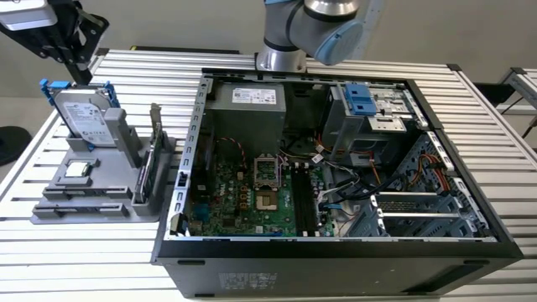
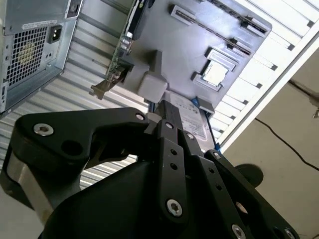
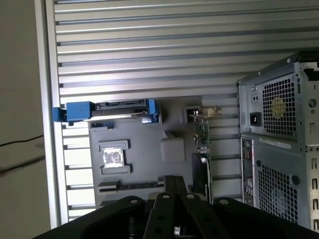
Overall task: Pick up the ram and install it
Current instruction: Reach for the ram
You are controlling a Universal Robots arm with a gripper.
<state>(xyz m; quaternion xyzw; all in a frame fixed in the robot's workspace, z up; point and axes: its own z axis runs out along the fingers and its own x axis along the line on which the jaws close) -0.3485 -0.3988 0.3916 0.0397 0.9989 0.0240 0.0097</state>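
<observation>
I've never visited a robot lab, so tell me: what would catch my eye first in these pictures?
The big black computer case lying open on the slatted metal table, its green motherboard bare, dominates the exterior view. At that view's left, a grey plastic holder carries a silver hard drive with a blue bracket and a small square silver processor chip. The arm's black gripper hangs just above the drive.
</observation>
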